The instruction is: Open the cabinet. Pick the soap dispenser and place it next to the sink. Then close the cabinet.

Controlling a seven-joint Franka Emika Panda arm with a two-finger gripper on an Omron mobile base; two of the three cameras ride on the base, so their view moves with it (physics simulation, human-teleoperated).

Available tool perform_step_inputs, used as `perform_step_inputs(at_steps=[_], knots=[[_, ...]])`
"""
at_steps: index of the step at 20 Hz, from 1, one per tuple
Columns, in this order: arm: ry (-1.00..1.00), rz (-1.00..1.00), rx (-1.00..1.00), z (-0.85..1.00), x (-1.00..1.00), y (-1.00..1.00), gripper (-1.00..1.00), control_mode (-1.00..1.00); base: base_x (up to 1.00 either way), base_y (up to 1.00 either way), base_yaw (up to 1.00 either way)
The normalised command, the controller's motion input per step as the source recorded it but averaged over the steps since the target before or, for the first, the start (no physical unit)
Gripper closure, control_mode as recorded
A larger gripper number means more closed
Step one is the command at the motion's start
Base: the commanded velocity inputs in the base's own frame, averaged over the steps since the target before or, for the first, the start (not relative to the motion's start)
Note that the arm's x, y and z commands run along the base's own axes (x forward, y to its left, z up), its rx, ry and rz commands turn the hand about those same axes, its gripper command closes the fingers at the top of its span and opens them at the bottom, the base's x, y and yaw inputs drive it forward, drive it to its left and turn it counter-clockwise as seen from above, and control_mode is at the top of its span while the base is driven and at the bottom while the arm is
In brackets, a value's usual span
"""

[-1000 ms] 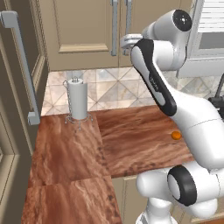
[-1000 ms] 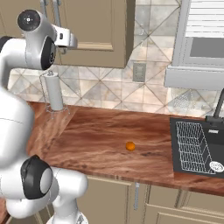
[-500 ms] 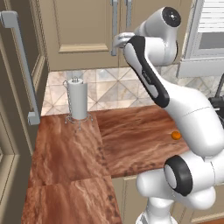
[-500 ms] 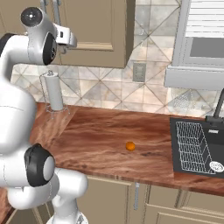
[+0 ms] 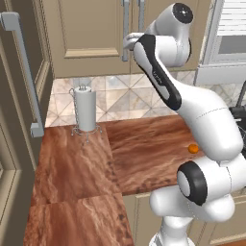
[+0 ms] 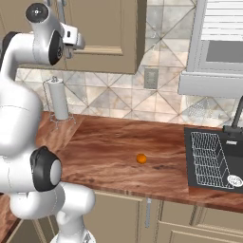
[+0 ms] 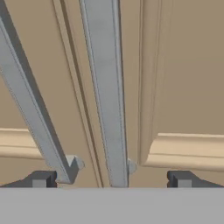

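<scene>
Claw parked at the cabinet handles

My two-finger claw [image 7: 111, 179] is spread wide, holding nothing. Straight ahead is the beige double-door wall cabinet [image 7: 188, 78], doors shut; one long grey bar handle [image 7: 106, 96] sits between my fingertips [image 7: 41, 179], the other just off to the side. Dark recessed sink [image 6: 213, 159] is way below, far off.

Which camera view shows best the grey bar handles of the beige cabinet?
The hand view: both bar handles fill it close up, against the closed cabinet doors. The left base view shows their lower ends, partly behind the arm. The right base view shows parts of both, behind the arm.
</scene>
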Motion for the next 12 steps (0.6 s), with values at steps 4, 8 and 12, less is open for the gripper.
perform_step_inputs(at_steps=[4,8,12], knots=[[0.0,-0.03,0.0,-0.07,0.25,0.0,-1.0,-1.0,0.0,0.0,0.0],[0.0,-0.04,0.0,-0.14,0.31,0.0,-1.0,-1.0,0.0,0.0,0.0],[0.0,-0.05,0.0,-0.22,0.33,0.0,-1.0,-1.0,0.0,0.0,0.0]])
